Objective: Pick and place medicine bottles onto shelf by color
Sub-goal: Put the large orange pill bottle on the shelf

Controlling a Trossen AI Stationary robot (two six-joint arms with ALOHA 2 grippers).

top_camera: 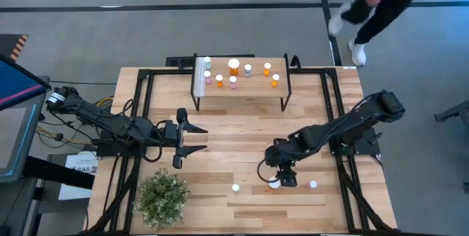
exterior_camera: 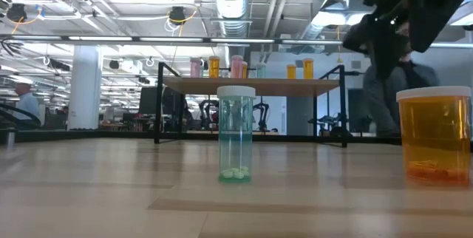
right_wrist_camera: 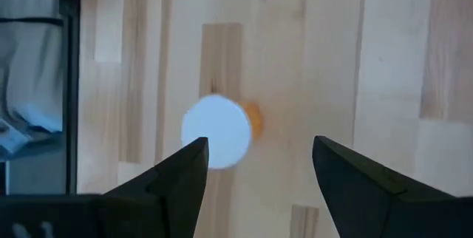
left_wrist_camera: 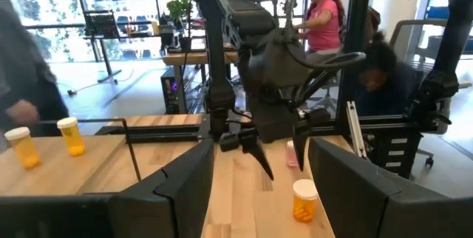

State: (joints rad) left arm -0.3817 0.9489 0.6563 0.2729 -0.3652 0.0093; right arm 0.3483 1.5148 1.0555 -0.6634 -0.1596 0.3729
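Your right gripper (top_camera: 277,180) sits low and right of centre in the high view, fingers spread, directly above an orange bottle (right_wrist_camera: 222,131) standing on the table (top_camera: 234,130) — its white cap shows between the two fingers in the right wrist view, nothing clamped. Just right of it stands a pink bottle (top_camera: 313,185), and to its left a blue-green bottle (top_camera: 236,188). In the low view that blue-green one stands centre frame, the orange one at the right edge, with the dark arm hanging over it.

Your left gripper (top_camera: 192,140) waits left of centre, fingers apart and empty, pointing across the table toward the right arm. A plant (top_camera: 163,198) sits at lower left, just below the left gripper in the high view.

The shelf (top_camera: 240,82) stands at upper centre, already carrying a row of bottles — orange, pink and blue-green. A person (top_camera: 377,5) walks past at upper right, beyond the table.
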